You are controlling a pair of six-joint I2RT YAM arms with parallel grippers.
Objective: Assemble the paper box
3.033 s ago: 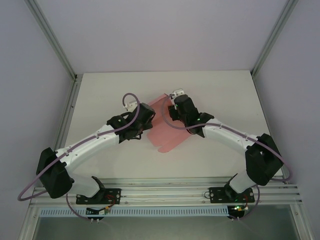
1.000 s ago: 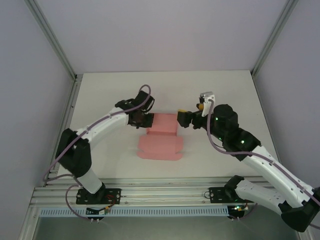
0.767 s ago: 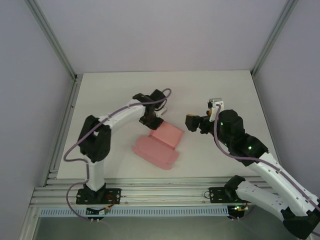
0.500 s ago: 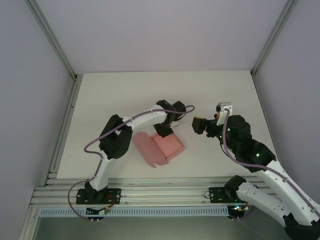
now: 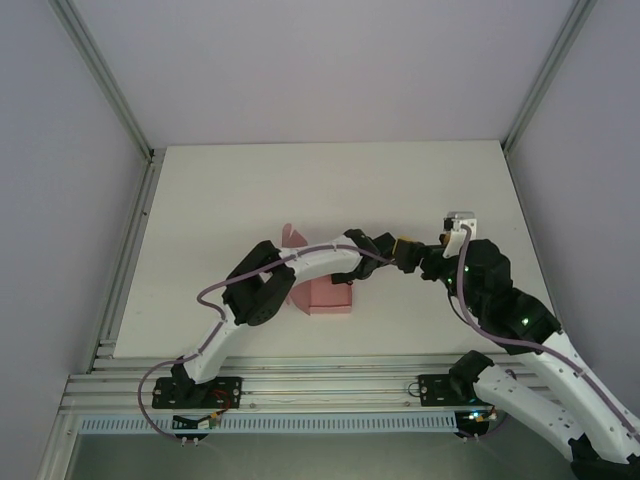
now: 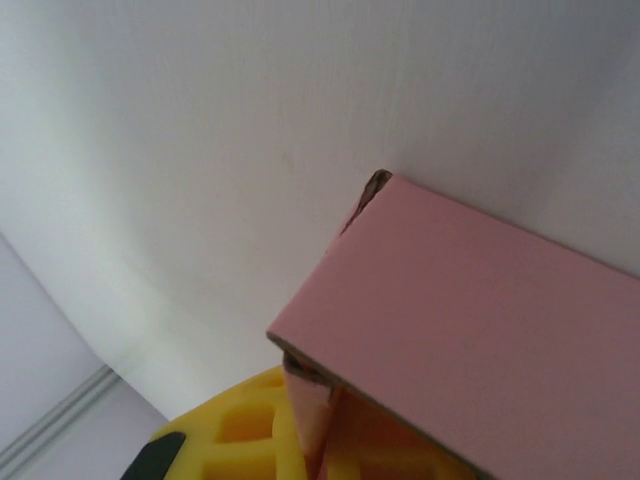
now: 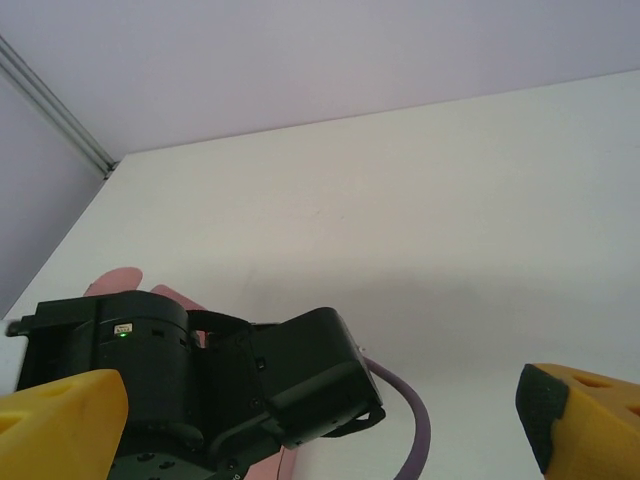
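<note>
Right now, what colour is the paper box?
Pink all over, with no pattern. The paper box shows best in the left wrist view.

The paper box (image 6: 480,330) is plain pink, on a plain white table (image 5: 220,190). The arms (image 5: 315,265) are white with black joints and purple cables (image 7: 424,425). The fingers (image 7: 60,420) in the frame's lower corners are yellow.
</note>
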